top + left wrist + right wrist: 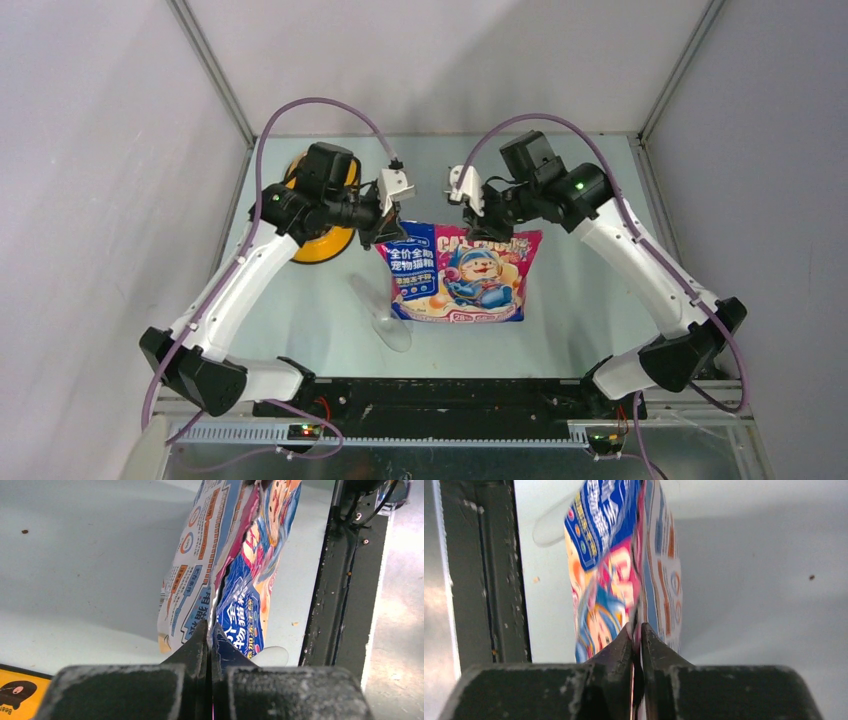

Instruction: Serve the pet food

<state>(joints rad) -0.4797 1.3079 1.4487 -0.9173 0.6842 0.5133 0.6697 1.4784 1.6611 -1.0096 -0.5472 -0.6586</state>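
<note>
The pink-blue cartoon-cat bag (pixel 462 275) hangs upright above the table, held by its top left corner and the middle of its top edge. My left gripper (pixel 384 232) is shut on the bag's top left corner; in the left wrist view the bag (pixel 235 580) hangs from the pinched fingertips (pixel 210 630). My right gripper (pixel 490 228) is shut on the middle of the bag's top edge; in the right wrist view the bag (pixel 624 565) hangs from its fingertips (pixel 636 630). The pet food heap is hidden; only a few stray crumbs (pixel 24 531) lie on the table.
A yellow bowl (pixel 325 240) sits at the back left, mostly hidden behind my left arm. A clear plastic scoop (pixel 385 320) lies on the table in front of the bag's lower left. The black base rail (pixel 440 395) runs along the near edge.
</note>
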